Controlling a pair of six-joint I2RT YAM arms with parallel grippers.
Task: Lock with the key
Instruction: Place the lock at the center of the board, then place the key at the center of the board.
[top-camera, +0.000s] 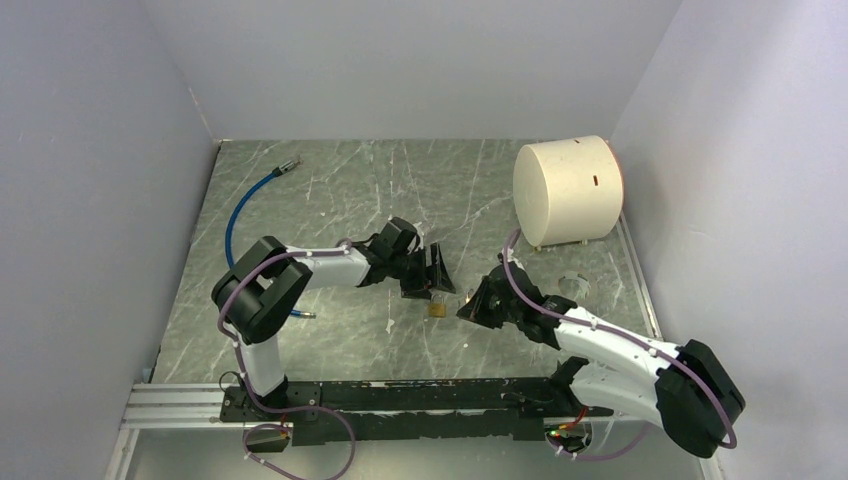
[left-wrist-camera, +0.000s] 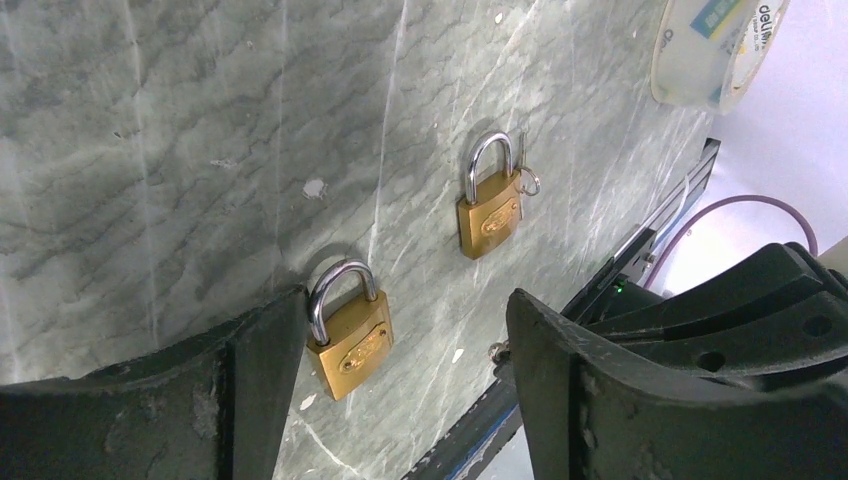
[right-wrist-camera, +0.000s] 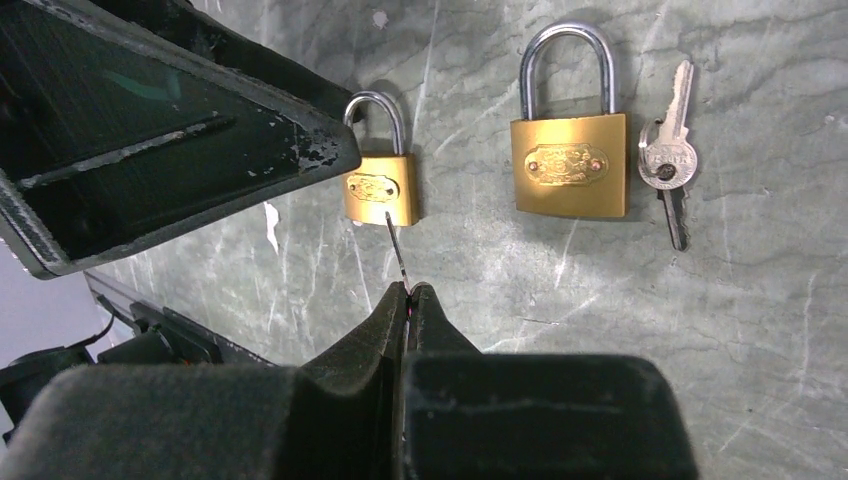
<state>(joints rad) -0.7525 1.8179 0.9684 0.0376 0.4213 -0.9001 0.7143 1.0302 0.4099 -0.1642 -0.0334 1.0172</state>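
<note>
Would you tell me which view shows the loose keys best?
Right wrist: the keys lie close and sharp beside a padlock. Left wrist shows them small; the top view does not resolve them.

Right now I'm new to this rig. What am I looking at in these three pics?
Two robot arms are bolted at the near edge of a marbled table. The wide picture comes from a fixed camera above and behind them. The other two come from a camera on each wrist.

On the table lie two brass padlocks, spare keys, a blue hose, a tape roll and a white drum. The spare keys lie beside the second padlock.

The left claw is open, with one finger on each side of the first padlock. The right claw is shut on a key. The key's tip is still short of the first padlock.
</note>
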